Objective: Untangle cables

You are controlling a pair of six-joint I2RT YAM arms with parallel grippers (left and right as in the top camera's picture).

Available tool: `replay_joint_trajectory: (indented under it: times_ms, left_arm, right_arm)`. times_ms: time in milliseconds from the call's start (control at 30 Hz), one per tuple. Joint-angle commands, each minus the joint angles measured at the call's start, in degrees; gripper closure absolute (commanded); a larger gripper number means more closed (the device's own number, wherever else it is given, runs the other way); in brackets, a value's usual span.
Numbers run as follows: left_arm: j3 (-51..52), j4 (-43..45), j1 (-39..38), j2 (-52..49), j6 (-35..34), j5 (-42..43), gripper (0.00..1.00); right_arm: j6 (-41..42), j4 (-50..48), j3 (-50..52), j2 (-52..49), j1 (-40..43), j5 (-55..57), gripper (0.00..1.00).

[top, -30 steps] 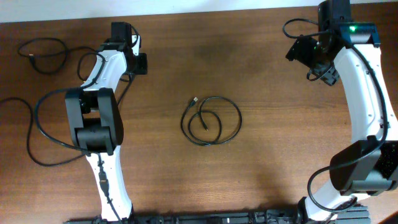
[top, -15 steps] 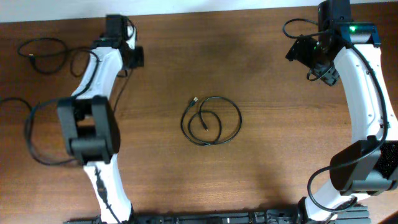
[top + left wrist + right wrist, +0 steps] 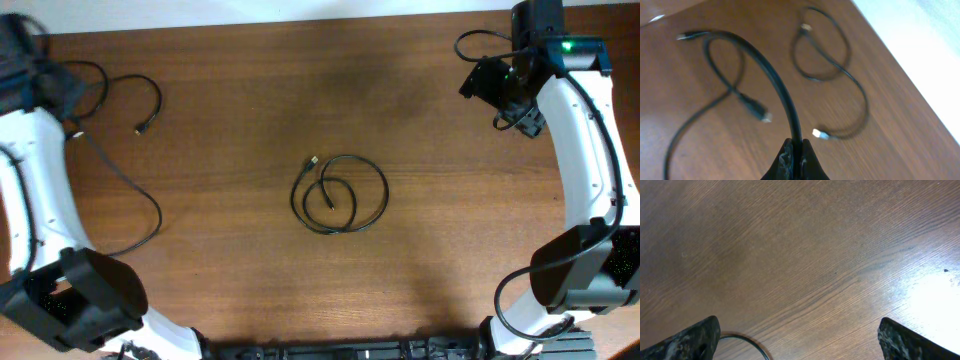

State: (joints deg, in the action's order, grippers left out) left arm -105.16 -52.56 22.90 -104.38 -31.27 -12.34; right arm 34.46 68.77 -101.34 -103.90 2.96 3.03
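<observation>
Now left gripper, swung to the table's far-left corner in the last second, pinches one cable, apparently pulling it apart from its neighbour; third cable stays coiled mid-table, right gripper wide, empty.

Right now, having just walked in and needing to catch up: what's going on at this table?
The left end effector is shut on one black cable near the table's far-left corner, with more cable loops beside it. Another coiled cable lies untouched mid-table. The right end effector is open above bare wood.
</observation>
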Motion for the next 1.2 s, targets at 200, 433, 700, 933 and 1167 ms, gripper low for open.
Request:
replay_joint_trajectory:
  times_ms: [200, 433, 700, 933, 1167]
  left_arm:
    - [0.1, -1.4, 15.8, -3.2, -7.1, -1.0, 1.00]
    - [0.1, 0.4, 19.3, -16.6, -7.1, -1.0, 1.00]
    - [-0.9, 5.3, 20.6, -19.3, 0.8, -1.0, 0.40]
    - [-3.9, -1.5, 20.4, -15.7, 0.7, 2.5, 0.50]
    - [2.9, -13.3, 20.6, -16.9, 2.4, -2.9, 0.01]
  right_arm:
    - [-0.1, 0.0, -0.1, -0.5, 0.0, 0.9, 0.02]
    - [-0.1, 0.0, -0.1, -0.5, 0.0, 0.8, 0.02]
    - [-0.1, 0.0, -0.1, -0.5, 0.0, 0.9, 0.02]
    - [-0.1, 0.0, -0.1, -0.5, 0.0, 0.8, 0.02]
    - [-0.1, 0.0, -0.1, -0.5, 0.0, 0.8, 0.01]
